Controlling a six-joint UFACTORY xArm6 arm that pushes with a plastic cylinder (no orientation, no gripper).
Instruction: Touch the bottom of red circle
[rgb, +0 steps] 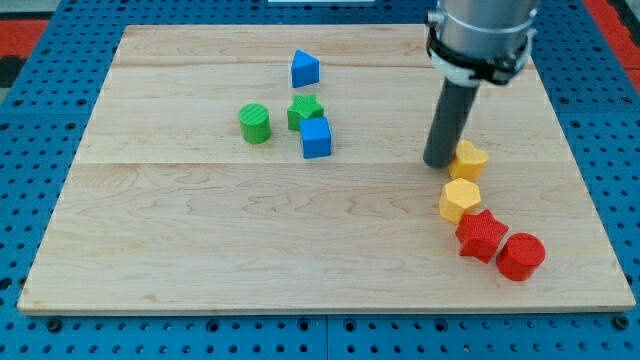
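Wooden board (200, 230), eight loose blocks
Blue triangle (305, 69), green cylinder (255, 123), green star (306, 109), blue cube (316, 138); yellow heart, yellow hexagon (469, 159) (460, 200), red star (481, 236), red circle.

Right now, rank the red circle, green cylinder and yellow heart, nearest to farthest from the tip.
1. Yellow heart, right beside my tip on the view's right.
2. Red circle, lower right.
3. Green cylinder, far to the view's left.

1. One camera only; no second view to share ground with.
2. It looked down at a slant from beyond the bottom edge of the wooden board (300, 260), facing its top edge.
3. Medium range: all four board edges fell in frame, blue pegboard (40, 150) showing past them; the top corners sat near the frame's top.
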